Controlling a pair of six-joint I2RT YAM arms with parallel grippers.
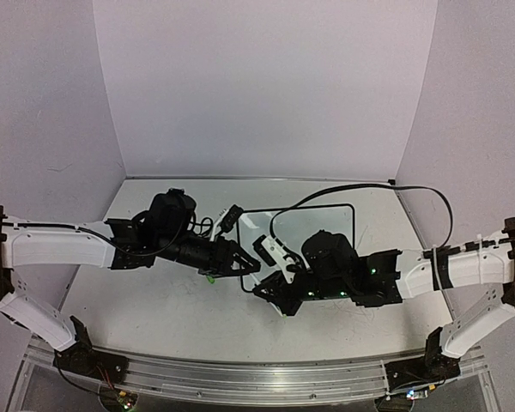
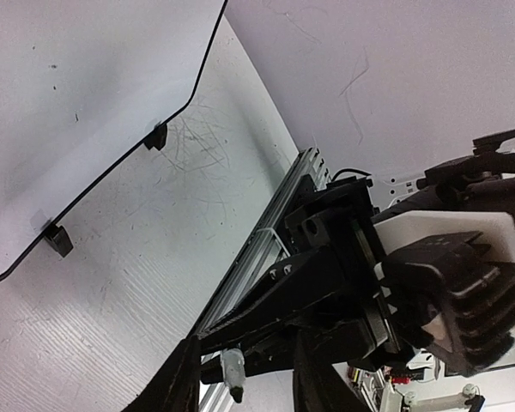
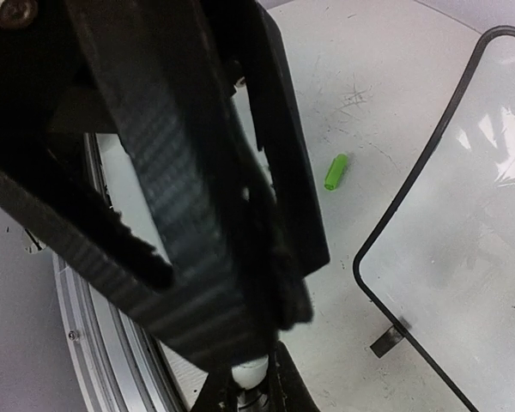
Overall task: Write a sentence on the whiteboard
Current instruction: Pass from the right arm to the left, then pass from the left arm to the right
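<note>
Right gripper (image 1: pixel 266 287), clamped shut on a white marker (image 3: pixel 249 373), poises it between the left gripper's open fingers, with its green cap (image 3: pixel 336 172) lying off, ready for handing over.

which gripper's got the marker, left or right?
The right gripper: its fingers are shut on the white marker. The left gripper has its fingers apart, clamping nothing.

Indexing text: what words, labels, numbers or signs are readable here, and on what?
None readable.
The whiteboard carries no lettering in any view, only reflections and specks.
The green cap shows no label.
Background clutter low in the left wrist view is too small to read.
</note>
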